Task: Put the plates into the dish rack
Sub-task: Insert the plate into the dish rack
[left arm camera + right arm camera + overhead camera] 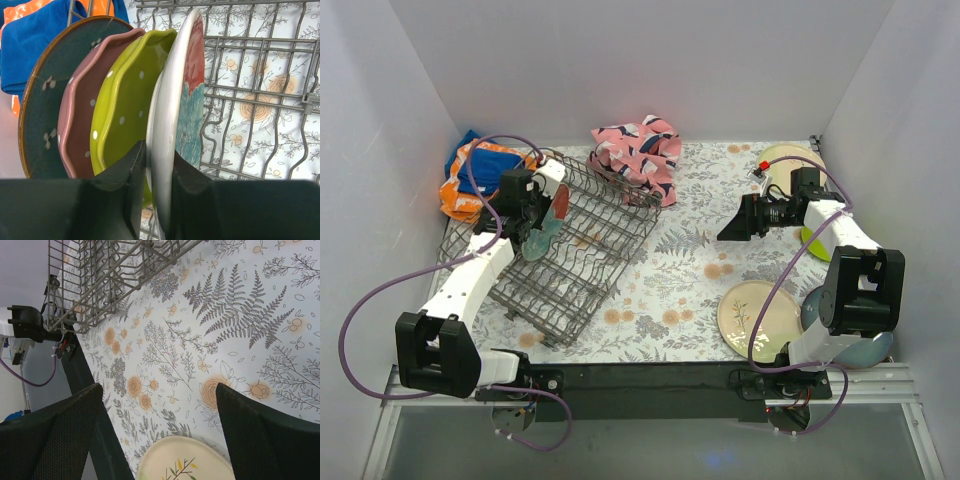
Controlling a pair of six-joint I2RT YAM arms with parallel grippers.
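1. Three plates stood on edge in the dish rack (585,250): a dark plate (42,100), a pink plate (77,110) and a green plate (125,100), packed close together.
2. You had the left gripper (159,165) clamped on the rim of a red and teal plate with a white back. It was upright and just beside the green plate, at its 3 o'clock in the left wrist view.
3. You held the right gripper (160,425) with its fingers spread wide and empty, above bare tablecloth.
4. Hazard: whether the red and teal plate's rim was seated in the rack could not be told. Releasing it unseated would likely have let it tip onto the green plate or roll.
5. Hazard: a sideways push toward 9 o'clock could have toppled the packed row.
6. Seen from above, the rack lay on the 9 o'clock side of the table (700,260), its long axis running from 7 to 1 o'clock.
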